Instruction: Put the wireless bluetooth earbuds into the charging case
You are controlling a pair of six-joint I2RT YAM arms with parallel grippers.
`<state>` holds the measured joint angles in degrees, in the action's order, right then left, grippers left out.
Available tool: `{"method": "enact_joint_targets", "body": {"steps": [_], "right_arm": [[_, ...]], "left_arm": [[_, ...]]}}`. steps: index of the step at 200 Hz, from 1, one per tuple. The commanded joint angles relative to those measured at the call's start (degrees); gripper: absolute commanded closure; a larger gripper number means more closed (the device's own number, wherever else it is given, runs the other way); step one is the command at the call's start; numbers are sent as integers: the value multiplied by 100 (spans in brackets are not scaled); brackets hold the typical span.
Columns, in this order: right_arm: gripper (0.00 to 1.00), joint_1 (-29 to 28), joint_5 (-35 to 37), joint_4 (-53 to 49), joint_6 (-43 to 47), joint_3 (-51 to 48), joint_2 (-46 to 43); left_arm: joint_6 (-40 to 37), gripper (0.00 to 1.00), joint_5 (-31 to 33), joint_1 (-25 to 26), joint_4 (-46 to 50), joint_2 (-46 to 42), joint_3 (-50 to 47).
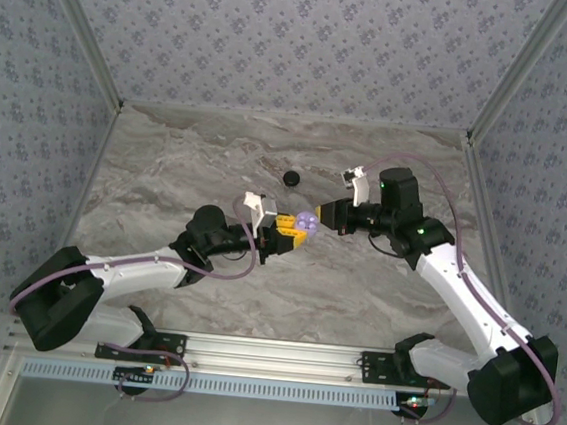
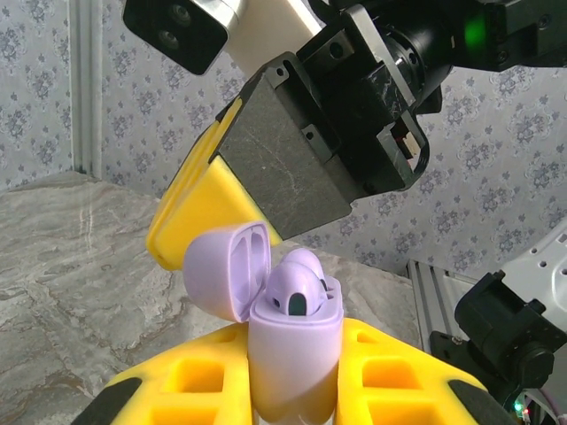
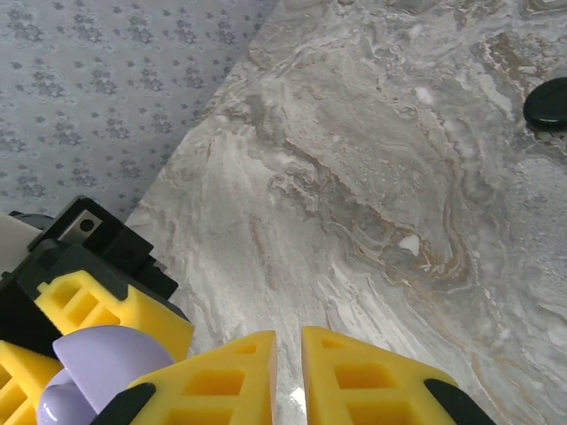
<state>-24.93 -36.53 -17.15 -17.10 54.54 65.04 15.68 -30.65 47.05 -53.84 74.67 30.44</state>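
Reaches from the near left corner with the left arm, well above the table [image 1: 166, 181] and bent at the elbow, with the wrist turned toward the middle. Comes in from the near right corner with the right arm, also raised and folded at the elbow, with the wrist pointing left, so that both tools meet near the centre of the table.

Grips the charging case [image 2: 297, 354] upright between the yellow fingers of the left gripper [image 1: 289, 235], above the table surface. Shows a pale lavender case, smooth and glossy, rounded at the edges, with the hinged lid [image 2: 226, 266] swung open to one side. Holds inside it an earbud [image 2: 297, 288] of the same lavender, dome-shaped, with a dark oval patch.

Keeps the right gripper [image 3: 288, 336] just beside the case, with its yellow ribbed fingers brought almost together, a thin slit between them and nothing seen there.

Leaves a small black round piece [image 1: 291, 178], shiny, lying apart on the far side of the grey veined marble-like top. Stands within walls [image 1: 301, 33] of patterned blue-grey fabric.
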Motion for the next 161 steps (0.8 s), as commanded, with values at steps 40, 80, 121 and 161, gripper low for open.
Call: {"method": "enact_joint_targets", "body": {"steps": [40,80,121,161], "right_arm": [[84,23,-893,304,94,-152,-147],[83,27,-797,173,196,-169,-316],[80,31,366,-336,238,-69,-316],[77,44,2380,-1039,103,62,-341]], "left_arm": [[49,90,126,54,-192,8,218],[122,91,337,37,-128,52,223],[138,91,617,6,158,47,269],[600,89,1152,-177,1119,80,567]]}}
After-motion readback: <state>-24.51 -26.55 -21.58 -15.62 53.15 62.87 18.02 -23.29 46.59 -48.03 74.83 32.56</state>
